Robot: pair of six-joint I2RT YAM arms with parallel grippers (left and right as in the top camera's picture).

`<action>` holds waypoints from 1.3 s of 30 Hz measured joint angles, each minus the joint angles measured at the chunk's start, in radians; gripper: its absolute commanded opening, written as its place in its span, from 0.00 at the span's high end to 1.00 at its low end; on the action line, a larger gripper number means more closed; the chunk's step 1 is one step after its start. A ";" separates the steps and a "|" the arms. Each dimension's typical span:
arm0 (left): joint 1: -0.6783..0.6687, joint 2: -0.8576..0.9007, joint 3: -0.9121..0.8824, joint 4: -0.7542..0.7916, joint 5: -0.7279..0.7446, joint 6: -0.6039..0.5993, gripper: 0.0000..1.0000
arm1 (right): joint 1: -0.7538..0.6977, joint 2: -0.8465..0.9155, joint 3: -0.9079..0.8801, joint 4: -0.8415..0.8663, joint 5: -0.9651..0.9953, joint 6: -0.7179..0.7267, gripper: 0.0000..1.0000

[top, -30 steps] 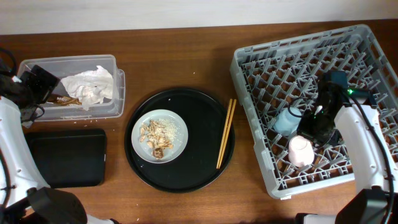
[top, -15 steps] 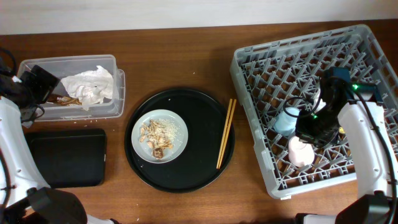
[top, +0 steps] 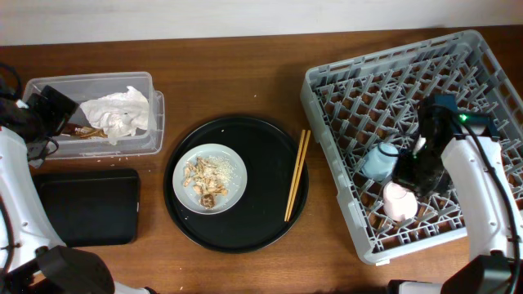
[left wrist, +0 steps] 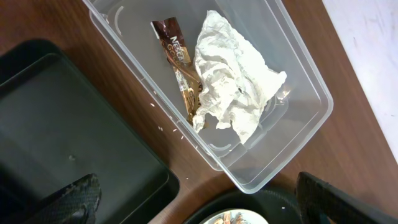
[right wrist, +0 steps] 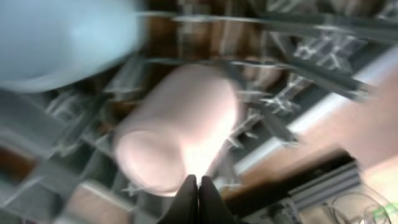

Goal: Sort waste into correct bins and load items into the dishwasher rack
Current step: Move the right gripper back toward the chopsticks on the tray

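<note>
Right gripper [right wrist: 197, 188]: closed on nothing; pink cup [right wrist: 180, 124] is seen just ahead.
Left gripper [left wrist: 198, 186]: spread wide; paper [left wrist: 230, 87] is seen ahead.

This is a robot test bench staged as a dish-clearing station. A bare wooden surface [top: 245, 82] runs up to a plain pale wall [top: 245, 16], with a white left arm [top: 15, 188] and right arm [top: 484, 192] at its sides. The props are canteen ware: a grey pegged dishwasher rack [top: 384, 65], a clear plastic tub [top: 155, 122] holding crumpled paper [top: 118, 110], a flat black tray [top: 86, 208], and a round black tray [top: 261, 212] carrying a plate [top: 233, 167] of scraps [top: 204, 175] and chopsticks [top: 296, 175].
</note>
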 measured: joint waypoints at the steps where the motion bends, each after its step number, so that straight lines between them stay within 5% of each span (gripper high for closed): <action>1: 0.000 0.000 0.000 0.000 0.000 0.000 0.01 | 0.004 0.000 0.000 0.022 -0.126 -0.104 0.69; 2: 0.000 0.000 0.000 0.000 0.000 0.000 0.01 | 0.019 0.000 0.001 0.063 -0.214 -0.174 0.41; 4: 0.000 0.000 0.000 0.000 0.000 0.000 0.01 | 0.072 0.000 0.002 0.153 -0.286 -0.261 0.26; 10: 0.000 0.000 0.000 0.000 0.000 0.000 0.01 | 0.346 0.174 0.000 0.374 -0.179 -0.283 0.57; 17: 0.000 0.000 0.000 0.000 0.000 0.000 0.01 | 0.368 0.256 0.001 0.451 -0.094 -0.183 0.85; 29: 0.000 0.000 0.000 0.000 0.000 0.000 0.01 | 0.368 0.288 0.074 0.496 -0.110 -0.009 0.67; 31: 0.000 0.000 0.000 0.000 0.000 0.000 0.01 | 0.367 0.294 0.150 0.423 -0.110 -0.003 0.46; 35: 0.000 0.000 0.000 0.000 0.000 0.000 0.01 | 0.355 0.295 0.455 0.080 -0.072 -0.005 0.44; 36: 0.000 0.000 0.000 0.000 0.000 0.000 0.01 | 0.350 0.291 0.501 0.003 -0.044 -0.005 0.55; 37: 0.000 0.000 0.000 0.000 0.000 0.000 0.01 | 0.341 0.288 0.521 -0.072 0.004 0.009 0.76; 39: 0.000 0.000 0.000 0.000 0.000 0.000 0.01 | 0.309 0.289 0.524 -0.162 0.067 0.053 0.95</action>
